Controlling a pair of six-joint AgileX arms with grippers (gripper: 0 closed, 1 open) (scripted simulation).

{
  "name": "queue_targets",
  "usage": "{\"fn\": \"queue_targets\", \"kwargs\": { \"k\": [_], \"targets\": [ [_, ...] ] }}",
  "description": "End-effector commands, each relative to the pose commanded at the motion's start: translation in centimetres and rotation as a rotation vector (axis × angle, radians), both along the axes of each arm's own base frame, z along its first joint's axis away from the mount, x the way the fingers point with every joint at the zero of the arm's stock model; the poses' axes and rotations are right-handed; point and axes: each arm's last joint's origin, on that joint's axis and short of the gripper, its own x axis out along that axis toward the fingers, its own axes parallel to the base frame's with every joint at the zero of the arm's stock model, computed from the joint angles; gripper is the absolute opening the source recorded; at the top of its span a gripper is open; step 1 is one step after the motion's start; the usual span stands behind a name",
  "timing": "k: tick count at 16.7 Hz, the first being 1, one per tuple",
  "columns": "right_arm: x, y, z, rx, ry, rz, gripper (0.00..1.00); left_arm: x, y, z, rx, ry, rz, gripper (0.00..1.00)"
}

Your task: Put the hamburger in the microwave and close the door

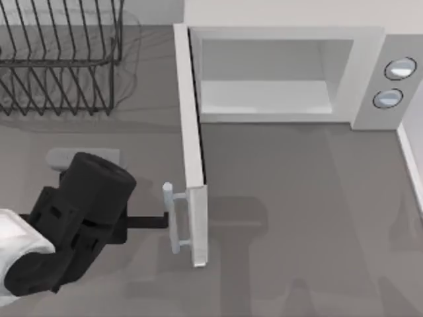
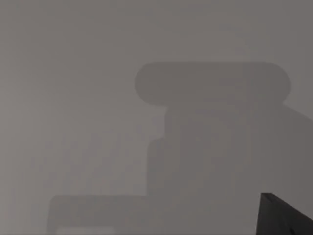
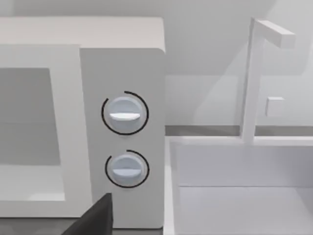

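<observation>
Microwave [image 1: 370,72] stands open at the table's far side, its door [image 1: 192,139] swung out toward the front. Left gripper [image 1: 155,221] reaches to the door's bar handle [image 1: 173,218], its dark fingers just beside it; whether they are apart or clamped I cannot tell. Beyond the arm stands a wire dish rack [image 1: 63,59]. Two dials [image 3: 124,115] face the right wrist camera, beside a white sink [image 3: 234,196].
</observation>
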Motion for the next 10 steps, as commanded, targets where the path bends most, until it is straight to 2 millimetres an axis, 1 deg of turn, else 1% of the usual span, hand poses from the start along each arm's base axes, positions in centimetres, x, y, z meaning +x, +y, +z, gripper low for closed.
{"fn": "queue_targets", "kwargs": {
  "k": [2, 4, 7, 9, 10],
  "targets": [
    [0.0, 0.0, 0.0, 0.0, 0.0, 0.0, 1.0, 0.0, -1.9, -0.1, 0.011, 0.016, -0.019, 0.0],
    [0.0, 0.0, 0.0, 0.0, 0.0, 0.0, 1.0, -0.1, -4.4, -0.1, 0.009, 0.022, -0.024, 0.0],
    [0.0, 0.0, 0.0, 0.0, 0.0, 0.0, 1.0, -0.2, -7.6, 0.0, -0.009, 0.005, -0.002, 0.0],
    [0.0, 0.0, 0.0, 0.0, 0.0, 0.0, 1.0, -0.2, -8.7, 0.1, -0.012, -0.01, 0.015, 0.0],
    [0.0, 0.0, 0.0, 0.0, 0.0, 0.0, 1.0, -0.2, -8.9, 0.1, -0.012, -0.014, 0.018, 0.0]
  ]
}}
